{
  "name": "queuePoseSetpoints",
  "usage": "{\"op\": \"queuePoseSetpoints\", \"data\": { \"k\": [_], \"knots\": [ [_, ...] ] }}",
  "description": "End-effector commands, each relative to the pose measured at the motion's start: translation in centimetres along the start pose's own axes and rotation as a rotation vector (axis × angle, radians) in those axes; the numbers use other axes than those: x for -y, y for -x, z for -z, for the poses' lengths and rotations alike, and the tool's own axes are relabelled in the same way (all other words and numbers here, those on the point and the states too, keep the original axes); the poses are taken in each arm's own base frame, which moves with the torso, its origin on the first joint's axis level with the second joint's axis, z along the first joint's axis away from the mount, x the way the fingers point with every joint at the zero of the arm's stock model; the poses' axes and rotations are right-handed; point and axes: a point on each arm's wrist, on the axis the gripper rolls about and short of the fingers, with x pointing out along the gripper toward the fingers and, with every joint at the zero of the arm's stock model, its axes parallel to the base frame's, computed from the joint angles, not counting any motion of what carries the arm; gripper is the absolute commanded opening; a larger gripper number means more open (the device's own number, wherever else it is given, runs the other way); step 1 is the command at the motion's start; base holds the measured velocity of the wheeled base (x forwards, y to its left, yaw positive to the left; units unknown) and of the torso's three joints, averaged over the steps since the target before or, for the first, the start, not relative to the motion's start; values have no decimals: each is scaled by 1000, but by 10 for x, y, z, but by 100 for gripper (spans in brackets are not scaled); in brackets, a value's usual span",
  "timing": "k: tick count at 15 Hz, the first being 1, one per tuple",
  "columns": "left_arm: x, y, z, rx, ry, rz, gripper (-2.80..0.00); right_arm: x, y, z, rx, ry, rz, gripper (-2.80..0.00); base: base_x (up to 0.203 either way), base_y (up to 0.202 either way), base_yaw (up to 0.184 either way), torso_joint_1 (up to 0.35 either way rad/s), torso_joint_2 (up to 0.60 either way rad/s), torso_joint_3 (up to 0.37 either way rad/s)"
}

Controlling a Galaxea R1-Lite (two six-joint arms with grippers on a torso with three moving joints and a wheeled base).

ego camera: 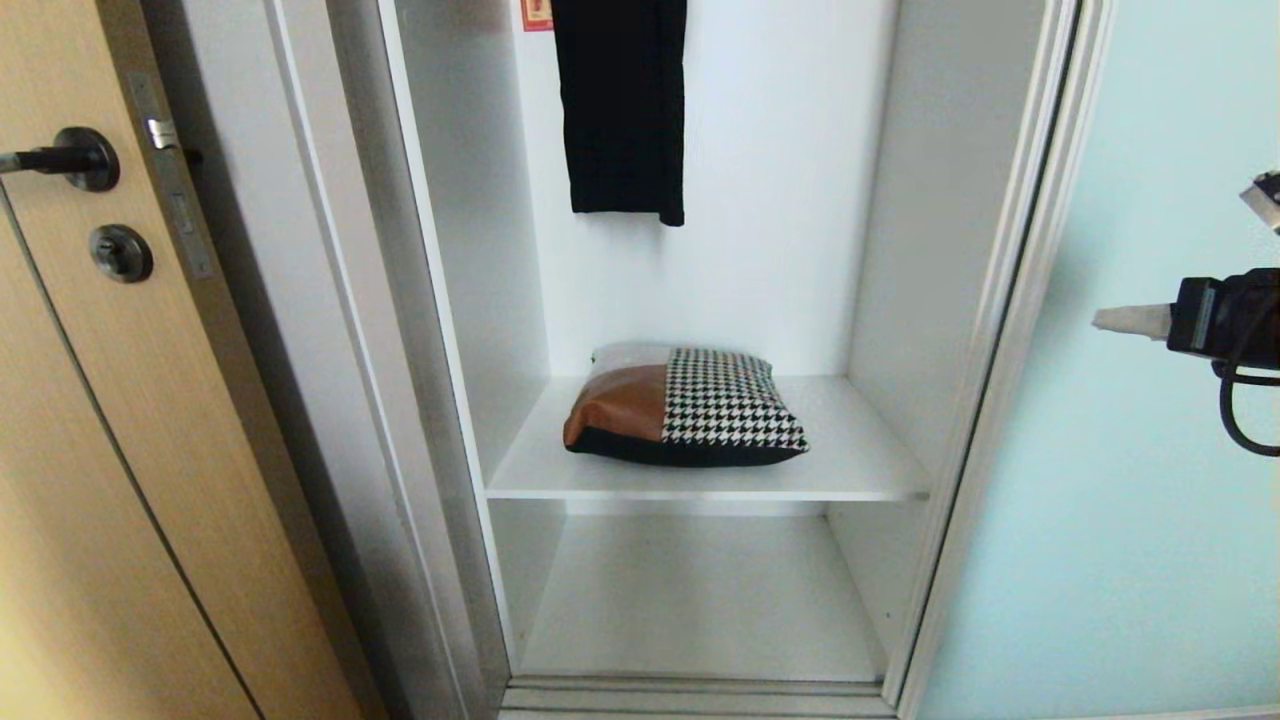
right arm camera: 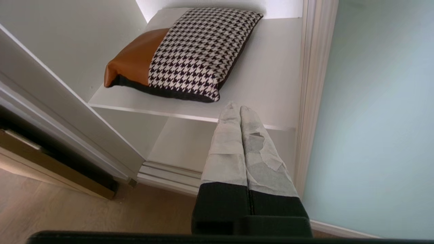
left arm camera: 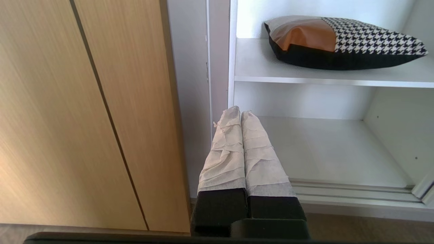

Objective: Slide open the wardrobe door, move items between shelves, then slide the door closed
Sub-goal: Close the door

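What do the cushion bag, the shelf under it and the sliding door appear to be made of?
The cushion bag: seemingly tan leather or imitation with a soft sheen, beside woven black-and-white houndstooth fabric, over a black cloth underside. The shelf: smooth matte white board, probably laminate, with no visible grain. The sliding door: pale blue-green frosted glass by its look, in a thin silver-white metal-looking frame.

This was a home, most likely a bedroom: a built-in white wardrobe (ego camera: 690, 300) stood open beside a light wood room door (ego camera: 90, 420) with a dark lever handle (ego camera: 60, 158). A black garment (ego camera: 622, 105) hung inside above a patterned cushion (ego camera: 690, 420) lying mid-shelf (ego camera: 860, 450), over wood-look flooring (right arm camera: 61, 206).
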Motion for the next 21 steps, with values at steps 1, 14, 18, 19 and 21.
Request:
{"op": "queuePoseSetpoints", "data": {
  "k": [1,14,18,19,21],
  "knots": [
    [0,0,0,-3,0,-1,-280,11,-10,-1,-9,-12,11,-280,0,0,0,0,0,0],
    [0,0,0,-3,0,-1,-280,35,-50,-10,-9,-25,14,-280,0,0,0,0,0,0],
    [0,0,0,-3,0,-1,-280,46,-60,-11,-7,-29,25,-280,0,0,0,0,0,0],
    [0,0,0,-3,0,-1,-280,49,-62,-14,0,-27,30,-280,0,0,0,0,0,0],
    [0,0,0,-3,0,-1,-280,55,-67,-14,1,-29,36,-280,0,0,0,0,0,0]
  ]
}}
